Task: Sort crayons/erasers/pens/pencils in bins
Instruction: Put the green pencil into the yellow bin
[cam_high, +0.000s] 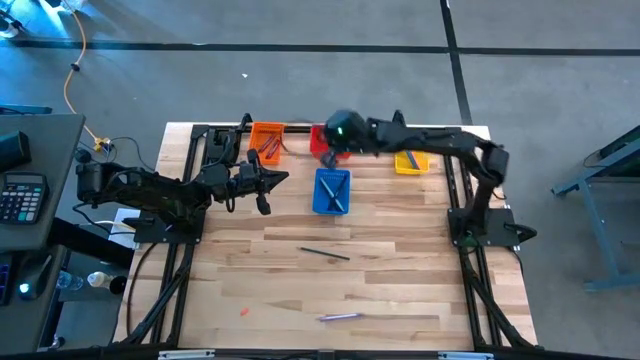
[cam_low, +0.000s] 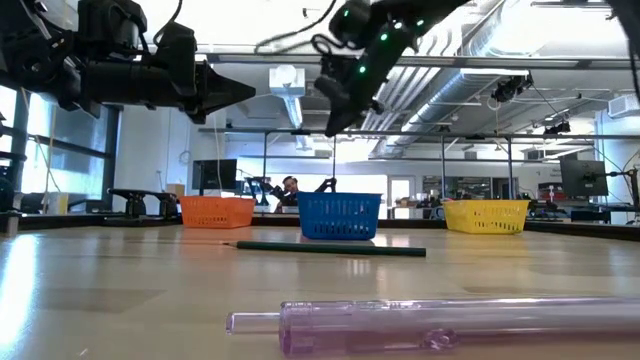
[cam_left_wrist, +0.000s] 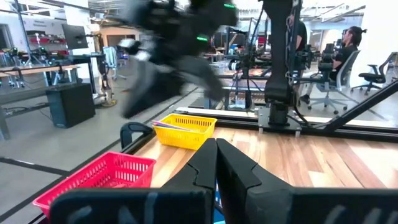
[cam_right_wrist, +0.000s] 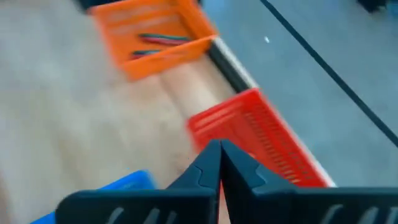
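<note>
Above the red bin (cam_high: 322, 142), at the far edge of the tabletop (cam_high: 400, 250), hangs the right pincer (cam_right_wrist: 219, 163), its two dark fingers pressed flat together and clenched on nothing that shows. From its wrist view the red bin lies directly beneath the fingertips, the orange bin (cam_right_wrist: 152, 34) stands farther off with a few coloured sticks inside, and a corner of the blue bin (cam_right_wrist: 118, 185) peeks in at the near side. Seen from above, the orange bin (cam_high: 266, 139) sits just beside the red bin toward the left arm, the yellow bin (cam_high: 411, 161) sits on the red bin's other side, partly under the right arm, and the blue bin (cam_high: 332, 190) stands nearer the tabletop's middle than the red bin, holding several sticks. The left pincer (cam_high: 268, 186) hovers between the orange and blue bins, well clear of the red bin, also clamped shut and empty. A thin dark pencil (cam_high: 325, 253) lies on the bare wood, on the near side of the blue bin and well apart from both pincers. Nearer the front edge lies a pale purple pen (cam_high: 338, 317), and a tiny orange-red eraser (cam_high: 243, 311) lies to its left. Both are far from the red bin.
</note>
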